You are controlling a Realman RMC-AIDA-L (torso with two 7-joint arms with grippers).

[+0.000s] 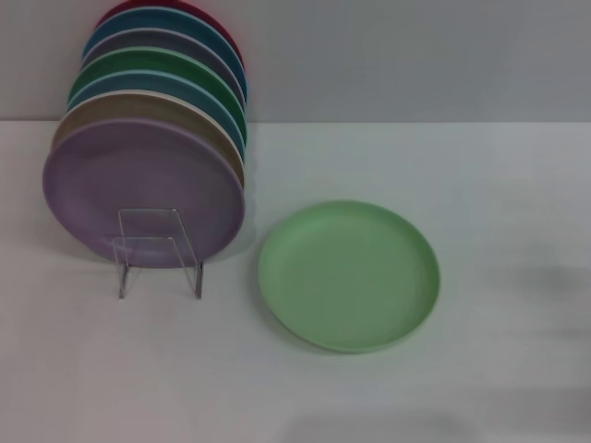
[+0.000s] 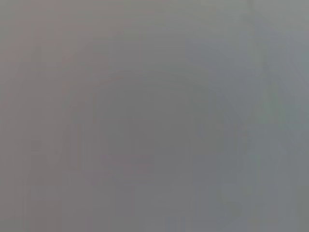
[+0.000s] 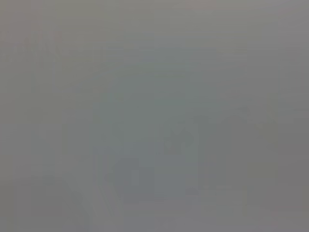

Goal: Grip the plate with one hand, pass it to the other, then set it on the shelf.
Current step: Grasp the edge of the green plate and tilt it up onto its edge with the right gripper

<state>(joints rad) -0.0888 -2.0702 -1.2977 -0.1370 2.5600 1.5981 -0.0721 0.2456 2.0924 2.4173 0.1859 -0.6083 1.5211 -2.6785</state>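
The light mint-green plate (image 1: pixel 348 275) lies flat on the white table (image 1: pixel 480 369), face up, a little to the robot's right of the middle of the head view. Being round, it has no long axis, so any part of its shallow raised rim offers the same hold; what counts is which part of the rim an arm can reach.

Just beside it on the robot's left stands the metal wire shelf (image 1: pixel 157 251), its thin bent frames upright and narrower than a plate. The plate and the shelf are close but not touching. On the shelf, leaning back toward the wall, rests a row of plates: a lavender-purple plate (image 1: pixel 138 189) in front, and behind it tan, blue, darker green, grey-purple, blue and red ones, each partly hidden by the one before it.

Neither gripper shows in the head view, and both wrist views give only a featureless grey field, so I cannot tell where the arms are or which one is nearer the plate, but their fingers are wide open.

Judging from this layout, no step has begun: the plate is ungripped and well clear of any hand. As it sits on the robot's right with the shelf on the left, a pickup by the right arm and a handover to the left would suit the geometry.
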